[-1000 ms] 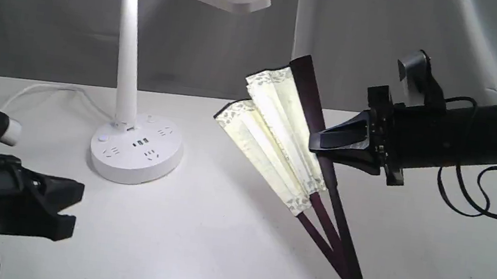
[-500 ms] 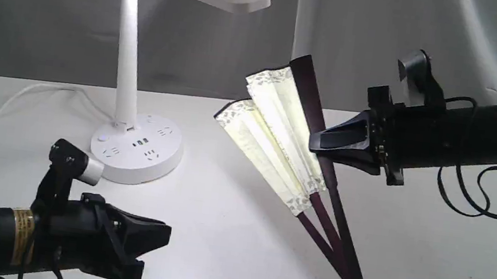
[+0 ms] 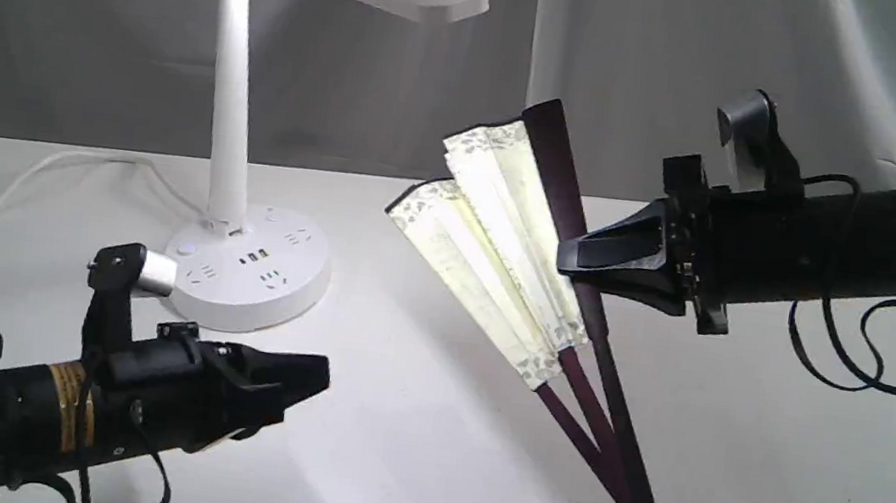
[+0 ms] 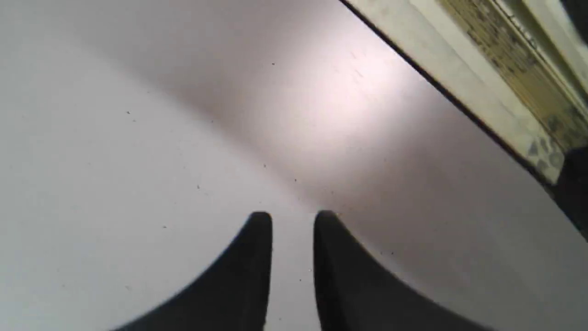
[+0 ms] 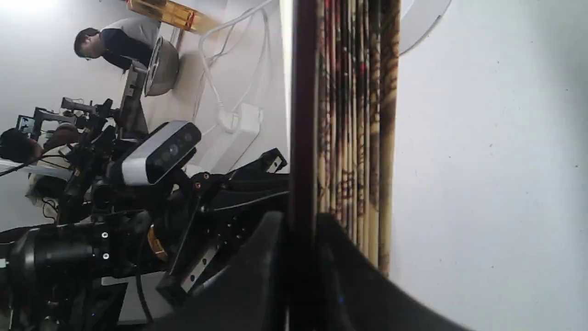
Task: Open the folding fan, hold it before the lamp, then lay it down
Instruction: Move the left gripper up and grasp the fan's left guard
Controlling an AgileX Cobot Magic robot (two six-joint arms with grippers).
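The folding fan (image 3: 493,231) is partly spread and stands tilted, its pivot end on the white table (image 3: 423,454). My right gripper (image 3: 568,259) is shut on its dark maroon outer guard, about halfway up. The right wrist view shows that guard (image 5: 301,138) clamped between the fingers, with the folded pleats beside it. The white lamp (image 3: 228,130) is lit, left of the fan, on its round base (image 3: 245,265). My left gripper (image 3: 320,374) hangs low over the table, pointing toward the fan. Its fingers (image 4: 257,248) stand slightly apart, open and holding nothing. The fan's cream edge (image 4: 482,78) lies ahead.
The lamp's white cord (image 3: 39,167) trails off to the left along the back of the table. A grey curtain (image 3: 694,59) hangs behind. Black cables (image 3: 837,351) droop under the right arm. In the right wrist view the left arm (image 5: 138,207) and a white plug block (image 5: 234,133) show.
My left arm has swung in from the far left toward the fan, and its jaws have widened. The right gripper and the fan have stayed still.
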